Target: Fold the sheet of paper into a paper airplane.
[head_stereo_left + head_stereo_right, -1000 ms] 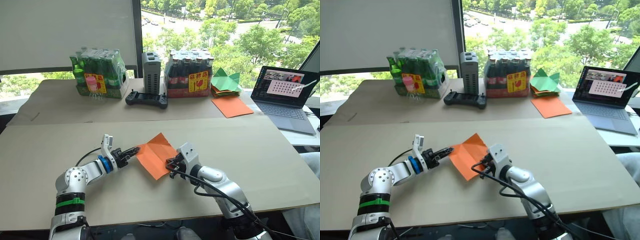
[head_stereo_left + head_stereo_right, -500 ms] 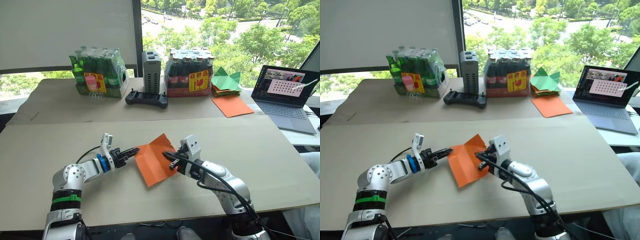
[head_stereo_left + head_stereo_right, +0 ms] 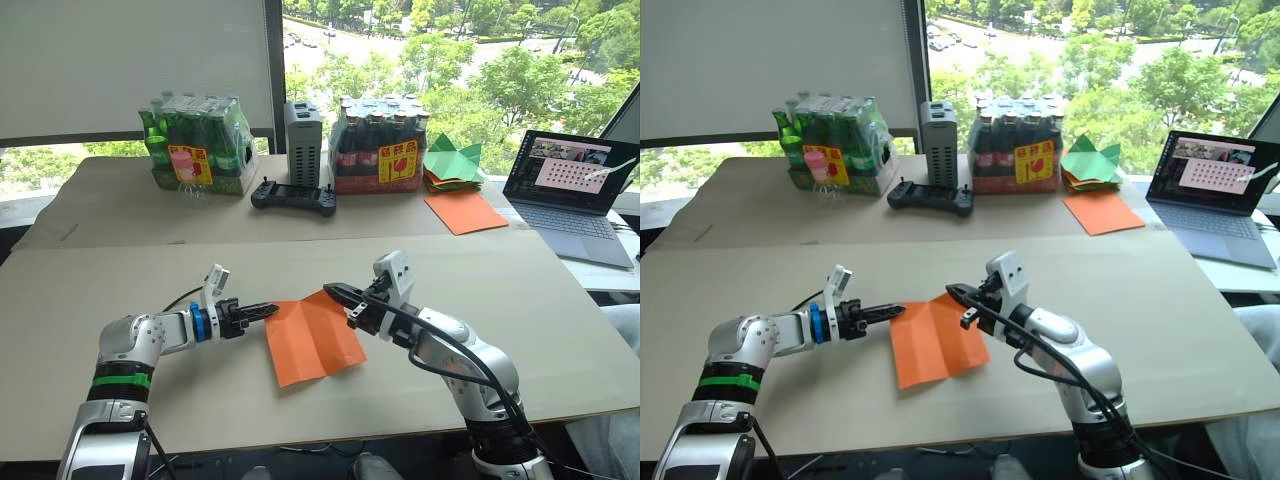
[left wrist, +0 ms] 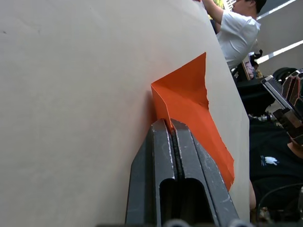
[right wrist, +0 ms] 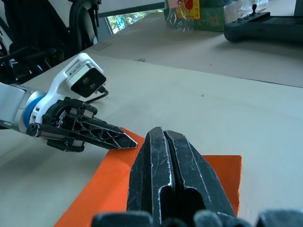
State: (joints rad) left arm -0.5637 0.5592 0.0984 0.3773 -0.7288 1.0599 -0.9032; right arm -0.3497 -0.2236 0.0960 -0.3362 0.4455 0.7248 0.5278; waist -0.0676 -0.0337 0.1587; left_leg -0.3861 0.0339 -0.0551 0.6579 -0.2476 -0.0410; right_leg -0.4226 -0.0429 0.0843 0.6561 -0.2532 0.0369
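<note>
The left claw (image 4: 171, 124) has its two dark fingers (image 4: 154, 156) pressed together, pinching the raised corner of the sheet of paper (image 4: 189, 101). The creased orange sheet lies on the tan desk (image 4: 71, 104). Beyond the desk's edge is a person in a white shirt (image 4: 239, 33).

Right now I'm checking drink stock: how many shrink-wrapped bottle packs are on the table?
2: a green bottle pack at the far left, and a dark bottle pack right of the grey box.
</note>
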